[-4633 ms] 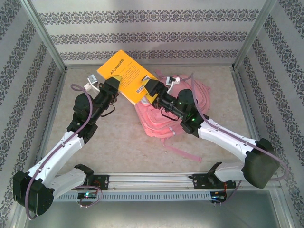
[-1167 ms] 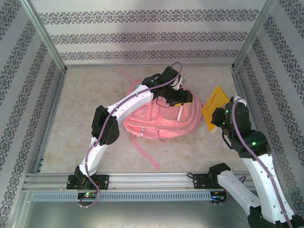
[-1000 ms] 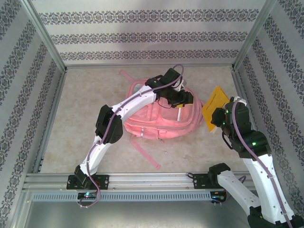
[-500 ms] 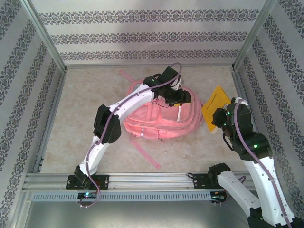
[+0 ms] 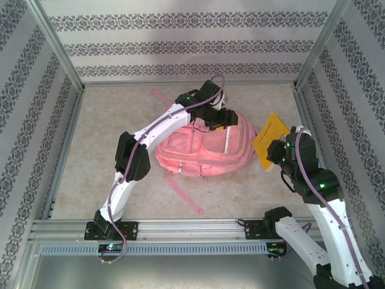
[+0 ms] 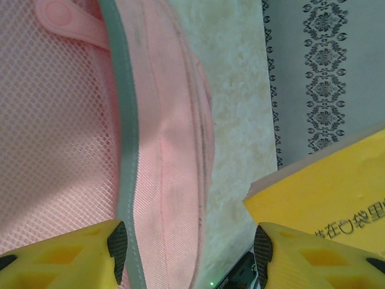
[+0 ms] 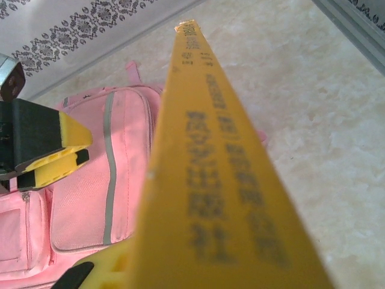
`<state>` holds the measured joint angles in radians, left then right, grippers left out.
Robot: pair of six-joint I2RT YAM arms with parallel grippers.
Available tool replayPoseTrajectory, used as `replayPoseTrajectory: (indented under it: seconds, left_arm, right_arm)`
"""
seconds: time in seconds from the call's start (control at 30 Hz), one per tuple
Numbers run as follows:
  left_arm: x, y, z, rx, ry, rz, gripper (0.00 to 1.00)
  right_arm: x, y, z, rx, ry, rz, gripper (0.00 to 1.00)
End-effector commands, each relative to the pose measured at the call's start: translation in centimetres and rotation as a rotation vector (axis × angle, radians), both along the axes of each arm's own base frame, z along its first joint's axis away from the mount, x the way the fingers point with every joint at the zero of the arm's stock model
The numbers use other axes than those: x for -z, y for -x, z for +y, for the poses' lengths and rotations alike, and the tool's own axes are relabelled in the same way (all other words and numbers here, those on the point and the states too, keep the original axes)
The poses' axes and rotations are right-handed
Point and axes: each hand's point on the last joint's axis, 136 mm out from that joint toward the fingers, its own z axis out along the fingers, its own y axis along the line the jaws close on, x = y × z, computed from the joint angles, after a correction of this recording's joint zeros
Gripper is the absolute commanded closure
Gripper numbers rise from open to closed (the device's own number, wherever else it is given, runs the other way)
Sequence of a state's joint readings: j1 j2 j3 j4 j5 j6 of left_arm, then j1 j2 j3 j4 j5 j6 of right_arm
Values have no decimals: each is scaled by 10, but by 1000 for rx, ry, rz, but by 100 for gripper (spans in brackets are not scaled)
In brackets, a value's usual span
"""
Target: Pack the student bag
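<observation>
The student bag (image 5: 198, 147) is a pink backpack lying flat mid-table, front pockets up, with a grey stripe (image 6: 123, 138) down its panel. My left gripper (image 5: 221, 117) hovers over the bag's far right corner. It is open, its yellow fingers (image 6: 72, 256) spread wide over the pink fabric (image 6: 171, 180) with nothing between them. My right gripper (image 5: 274, 153) is shut on a yellow book (image 5: 267, 137), held on edge just right of the bag. The book's printed spine (image 7: 216, 180) runs down the middle of the right wrist view, with the bag (image 7: 90, 198) to its left.
A loose pink strap (image 5: 183, 195) trails from the bag toward the near rail (image 5: 192, 229). Another strap (image 5: 159, 96) lies behind the bag. Patterned walls enclose the table on three sides. Bare tabletop (image 5: 96, 138) lies left of the bag.
The left gripper has moved a long way to the right and down over the bag. The right gripper with the book has moved a long way to the right, away from the bag's middle.
</observation>
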<state>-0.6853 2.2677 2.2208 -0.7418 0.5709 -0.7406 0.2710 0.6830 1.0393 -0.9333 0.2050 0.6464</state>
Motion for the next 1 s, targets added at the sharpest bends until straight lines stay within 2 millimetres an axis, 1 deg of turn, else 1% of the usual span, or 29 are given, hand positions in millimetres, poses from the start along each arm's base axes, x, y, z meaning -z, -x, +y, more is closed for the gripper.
replayPoseTrajectory:
  seconds: [0.0,0.1,0.2,0.5,0.63,0.73,0.83,0.9,0.97]
  left_arm:
    - [18,-5,4,1,-49,-1,40]
    - [25,-7,4,0,-58,4,40]
    - [27,-8,-2,3,-34,14,39]
    - [14,-8,-29,31,82,24,39]
    - [17,-7,-37,40,98,39,39]
    - [15,-6,-42,52,126,47,40]
    - [10,-6,-44,66,146,36,46]
    - [13,-6,-43,65,136,37,52]
    - [21,-6,-43,63,121,50,57]
  right_arm:
    - [-11,-4,2,7,-43,-59,100]
    - [-8,-5,5,2,-56,-53,100]
    - [-6,-5,7,-7,-63,-49,100]
    - [4,-7,11,-21,-76,-29,100]
    - [5,-8,13,-28,-78,-28,100]
    - [5,-9,13,-33,-72,-30,100]
    - [4,-8,12,-34,-61,-34,100]
    - [3,-8,11,-34,-56,-36,100]
    - [3,-9,11,-34,-53,-36,100]
